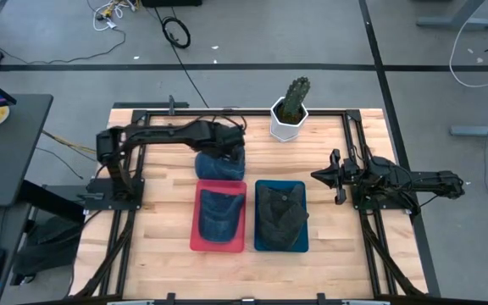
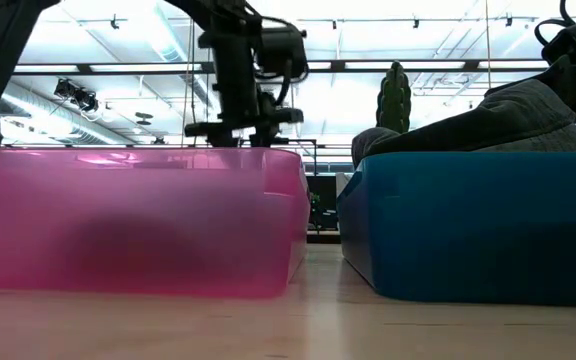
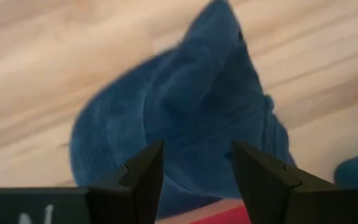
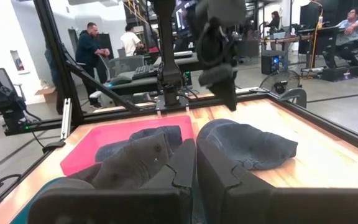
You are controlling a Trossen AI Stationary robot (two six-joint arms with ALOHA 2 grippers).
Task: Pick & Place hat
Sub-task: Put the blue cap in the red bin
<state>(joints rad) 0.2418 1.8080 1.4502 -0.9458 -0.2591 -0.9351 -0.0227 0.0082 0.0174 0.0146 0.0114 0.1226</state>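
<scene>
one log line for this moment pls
left gripper open above blue hat on table | right gripper shut, idle | red bin: hat inside

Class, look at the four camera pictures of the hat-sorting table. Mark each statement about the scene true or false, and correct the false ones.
1. A blue hat lies on the bare table beyond the red bin. True.
2. The left claw is shut on that hat. False: it is open, above the hat.
3. The blue bin is empty. False: a dark grey hat fills it.
4. A potted cactus stands at the table's far edge. True.
5. The right claw hangs over the red bin. False: it waits right of the blue bin.
</scene>
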